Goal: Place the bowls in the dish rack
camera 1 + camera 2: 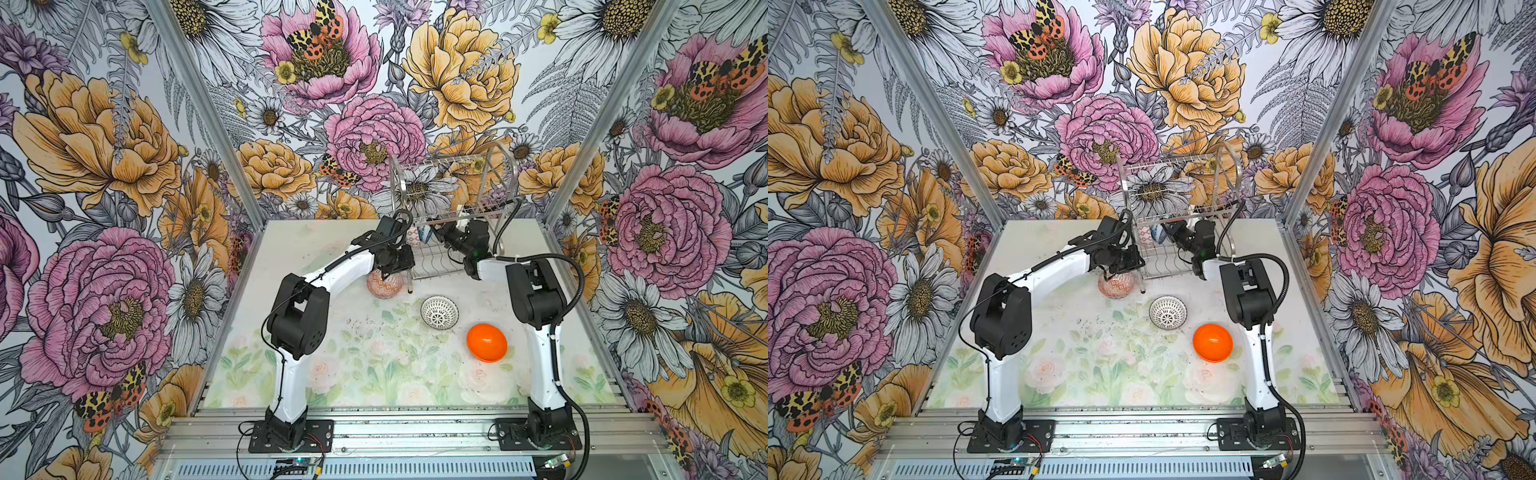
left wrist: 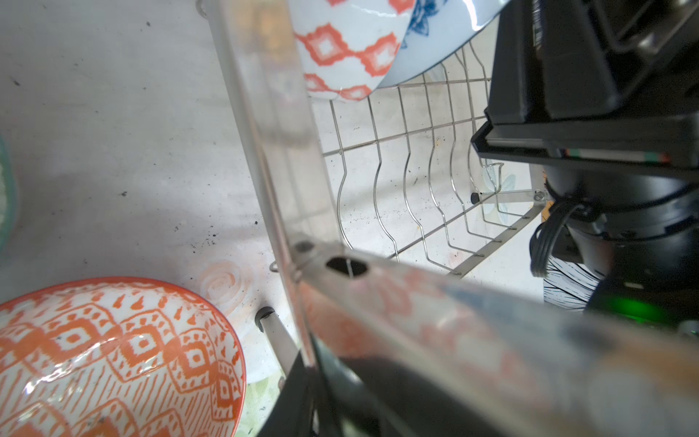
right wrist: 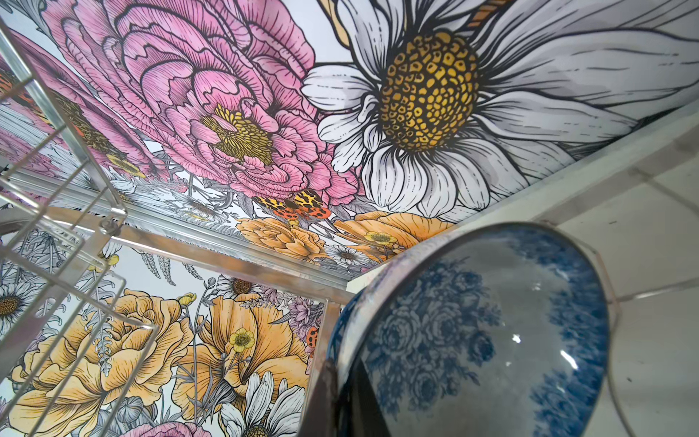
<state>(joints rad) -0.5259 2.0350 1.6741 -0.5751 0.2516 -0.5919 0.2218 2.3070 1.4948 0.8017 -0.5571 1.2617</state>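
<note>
Blue bowl [image 3: 491, 333] on edge in dish rack [image 2: 280, 151] lower tier, rim pinched by R gripper [image 1: 438, 233], prob. to seat it in a slot. Orange-patterned bowl [image 1: 384, 286] on table just under L gripper [image 1: 390, 272]; its grip can't tell.

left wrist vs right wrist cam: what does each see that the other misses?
Left wrist only: an orange-white bowl outside the rack, a second orange-white bowl standing in the lower tier, and the right arm. Right wrist only: the wall's big pink flower and daisy. Both: the dish rack and a blue bowl, seen from outside in left wrist and inside in right wrist; probably the same one.
</note>
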